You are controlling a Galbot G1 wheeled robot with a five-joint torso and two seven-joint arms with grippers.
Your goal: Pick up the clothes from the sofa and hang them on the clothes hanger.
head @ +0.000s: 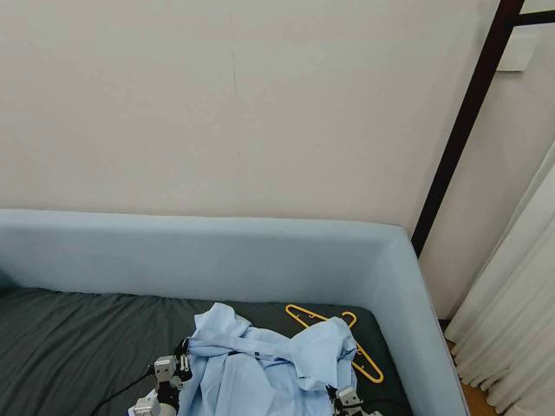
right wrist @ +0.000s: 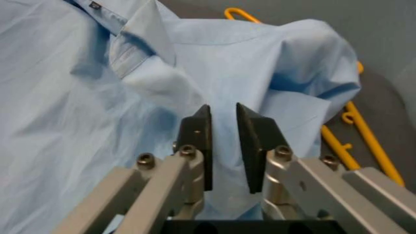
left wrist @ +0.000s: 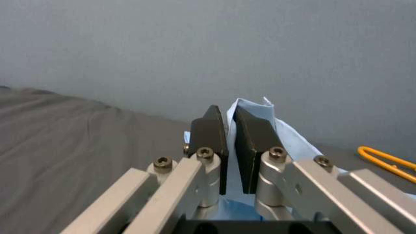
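**Shirt grabbed at one end, letting go is the next bit**

So I'm standing here watching this robot, and it's sitting right at the release step. The light blue shirt (head: 260, 374) is lying crumpled on the dark grey seat cushion (head: 69, 347) of the pale blue sofa (head: 217, 256), towards the robot's right end of the seat.

The left gripper (left wrist: 225, 111) is working the shirt's left edge. Its fingers (left wrist: 211, 139) are pressed nearly together, with a thin fold of blue cloth showing in the slit, so I'm reading that as a pinch. The right gripper (right wrist: 222, 108) is letting go on the other side, down on the cloth near the collar with only a narrow slit between its fingers.

The shirt is looking rumpled, with the collar strip running across the top and one corner bunching up. It's thin, floppy stuff, so I'm guessing it'll sag and slip if the pinch is shallow.

An orange hanger (head: 301, 313) is lying on the cushion just behind the shirt, partly tucked under its right side. A dark upright pole (head: 460, 130) is standing off past the sofa's right arm.

Next move, I'd say, is opening the left gripper too and leaving the shirt lying, without dragging the hanger along.
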